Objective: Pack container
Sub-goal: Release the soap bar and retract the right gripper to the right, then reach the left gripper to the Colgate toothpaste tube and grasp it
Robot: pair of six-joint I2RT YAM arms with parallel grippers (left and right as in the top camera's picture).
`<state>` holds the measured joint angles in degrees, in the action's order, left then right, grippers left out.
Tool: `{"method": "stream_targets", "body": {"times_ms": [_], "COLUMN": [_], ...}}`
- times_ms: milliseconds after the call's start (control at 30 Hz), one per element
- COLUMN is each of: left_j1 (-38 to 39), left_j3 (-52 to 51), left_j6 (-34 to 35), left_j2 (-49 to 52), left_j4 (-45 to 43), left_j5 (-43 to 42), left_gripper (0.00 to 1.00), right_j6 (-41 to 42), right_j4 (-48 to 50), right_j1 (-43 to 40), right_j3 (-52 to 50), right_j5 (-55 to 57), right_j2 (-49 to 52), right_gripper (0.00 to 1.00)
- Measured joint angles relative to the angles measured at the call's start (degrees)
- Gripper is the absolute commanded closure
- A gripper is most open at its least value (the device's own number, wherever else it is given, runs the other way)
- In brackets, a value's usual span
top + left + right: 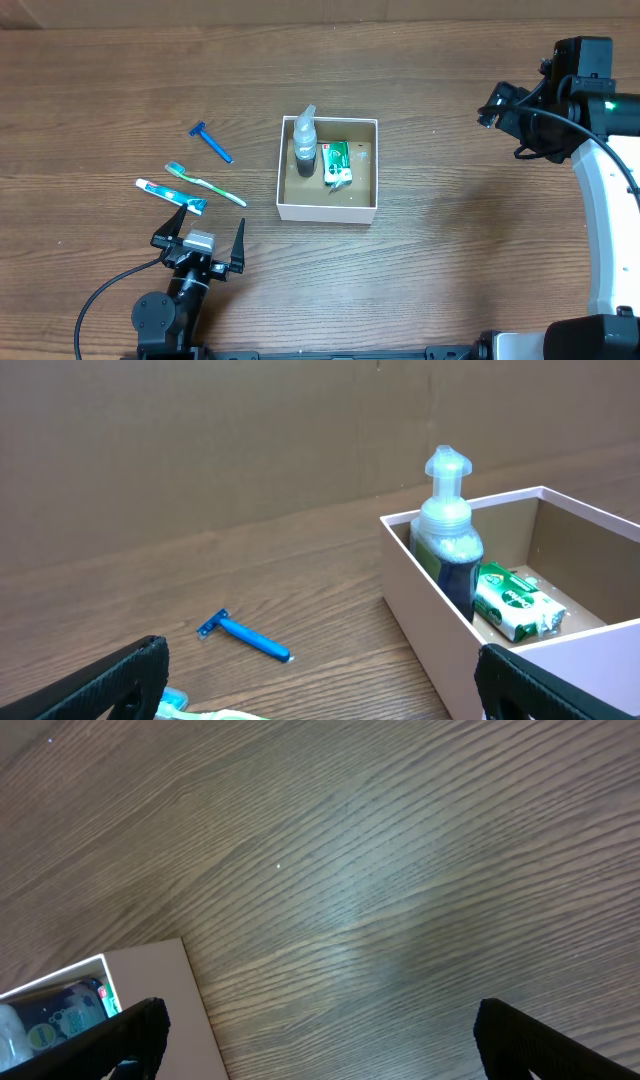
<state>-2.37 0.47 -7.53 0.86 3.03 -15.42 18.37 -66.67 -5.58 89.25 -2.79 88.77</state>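
A: Biggest worry?
B: The table [450, 260] is smooth wood, so the container [328, 212], mid-table, could slide if clipped. Brown board [250, 440] backs the scene beyond the container.
A: Clipped by what?
B: The left gripper [208, 225], wide and empty, near-left of the container. The right gripper [320, 1040], also wide, hangs far right.
A: Smaller?
B: The upright bottle [305, 145] inside may topple, and the flat toothbrush [205, 183] left of the container could slip.

Desk ctr: your container [326, 212] sits mid-table, well apart from every edge. Bottle [305, 148] stands in its left half; packet [337, 163] lies just right of it. Twd the left edge you've got razor [211, 141] rearmost, toothbrush [205, 183] before it, toothpaste tube [170, 194] nearest the front-left corner.
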Motion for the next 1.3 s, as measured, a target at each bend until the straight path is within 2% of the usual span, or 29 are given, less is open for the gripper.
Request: {"method": "stream_targets", "body": {"times_ms": [167, 433, 567, 733, 1000, 1300], "left_j1": [0.0, 0.0, 0.0, 0.0, 0.0, 0.0], "left_j3": [0.0, 0.13, 2.82, 12.13, 30.69, 58.23], "left_j6": [0.61, 14.21, 19.12, 21.55, 22.21, 14.29], "left_j2": [0.0, 0.0, 0.0, 2.8, 23.37, 53.16], "left_j4": [-0.44, -1.84, 2.99, 12.13, 26.71, 55.63], "left_j5": [0.0, -2.54, -3.52, -3.65, -3.67, -3.69], "left_gripper": [0.0, 0.0, 0.0, 0.0, 0.0, 0.0], "right_j6": [-0.07, -0.15, -0.17, -0.2, -0.2, -0.22], "right_j4": [0.0, -0.02, 0.02, 0.02, 0.02, -0.02], "right_j1": [0.0, 0.0, 0.0, 0.0, 0.0, 0.0], "right_j3": [0.0, -0.02, -0.02, 0.0, -0.02, -0.02], "right_j5": [0.02, 0.02, 0.02, 0.0, 0.02, 0.02], "right_j2": [0.0, 0.0, 0.0, 0.0, 0.0, 0.0], "right_gripper": [0.0, 0.0, 0.0, 0.0, 0.0, 0.0]}}
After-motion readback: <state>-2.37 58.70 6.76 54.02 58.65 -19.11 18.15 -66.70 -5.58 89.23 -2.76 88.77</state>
